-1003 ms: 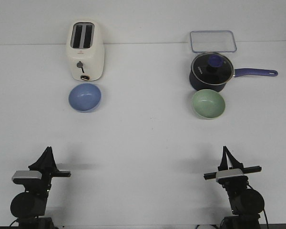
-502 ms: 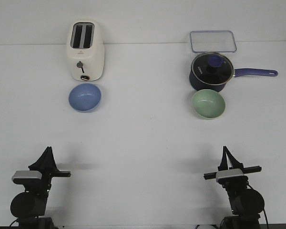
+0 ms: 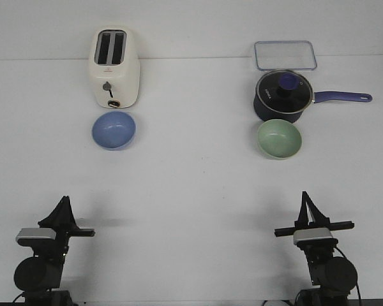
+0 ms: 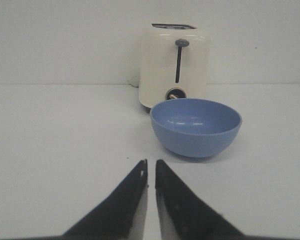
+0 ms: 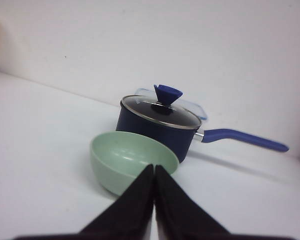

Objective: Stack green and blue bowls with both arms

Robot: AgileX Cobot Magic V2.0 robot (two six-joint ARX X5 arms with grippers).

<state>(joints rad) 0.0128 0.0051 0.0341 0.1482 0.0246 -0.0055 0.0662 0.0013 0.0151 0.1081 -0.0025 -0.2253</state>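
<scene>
I see the blue bowl (image 3: 113, 129) sitting upright just in front of the toaster (image 3: 115, 67) on my left, and the green bowl (image 3: 279, 139) just in front of the navy saucepan (image 3: 283, 95) on my right, well apart from each other. Both look light, rigid and smooth-walled, so I judge a pinch over the rim is the only sure hold. The left gripper (image 4: 151, 170) has its jaws nearly together, the right gripper (image 5: 154, 172) fully pressed together, neither holding anything.
</scene>
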